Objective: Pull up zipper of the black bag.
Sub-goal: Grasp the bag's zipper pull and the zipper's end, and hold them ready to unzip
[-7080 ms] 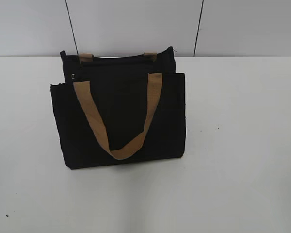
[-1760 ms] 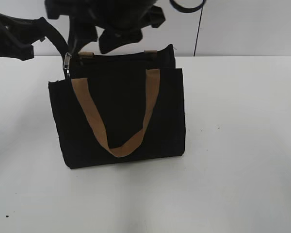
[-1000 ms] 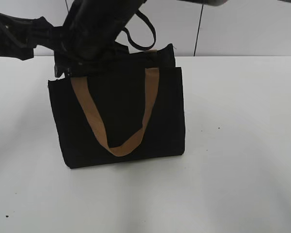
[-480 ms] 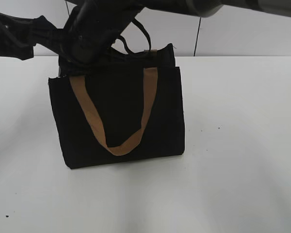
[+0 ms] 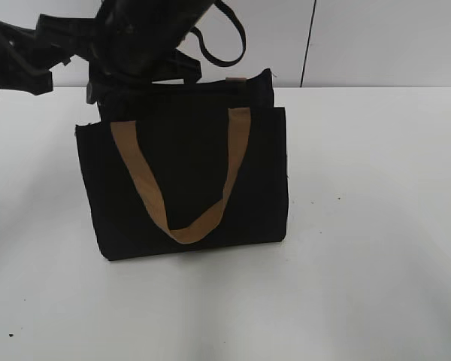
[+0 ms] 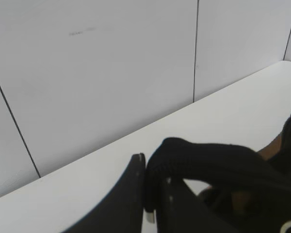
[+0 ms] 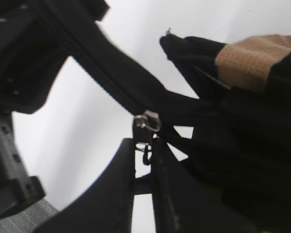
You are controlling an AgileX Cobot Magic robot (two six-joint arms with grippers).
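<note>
The black bag [image 5: 188, 173] stands upright on the white table, one tan handle [image 5: 146, 188] hanging down its front. Both arms meet at its top left corner; the left arm [image 5: 19, 49] comes from the left and the right arm [image 5: 146, 34] reaches across from above. In the left wrist view my left gripper [image 6: 146, 194] is shut on a fold of the bag's black fabric [image 6: 218, 162]. In the right wrist view my right gripper [image 7: 144, 155] is closed on the zipper, whose small silver pull [image 7: 148, 121] sits at the end of the black zip line [image 7: 111, 73]. The arms hide the zipper in the exterior view.
The white table [image 5: 361, 226] stretches right of and in front of the bag. A grey panelled wall [image 5: 376, 37] stands close behind the bag. A second tan strap [image 7: 252, 60] lies at the bag's top.
The right arm came down over the bag's top left corner and now covers the silver pull, which showed earlier. The bag's top edge has shifted slightly.
</note>
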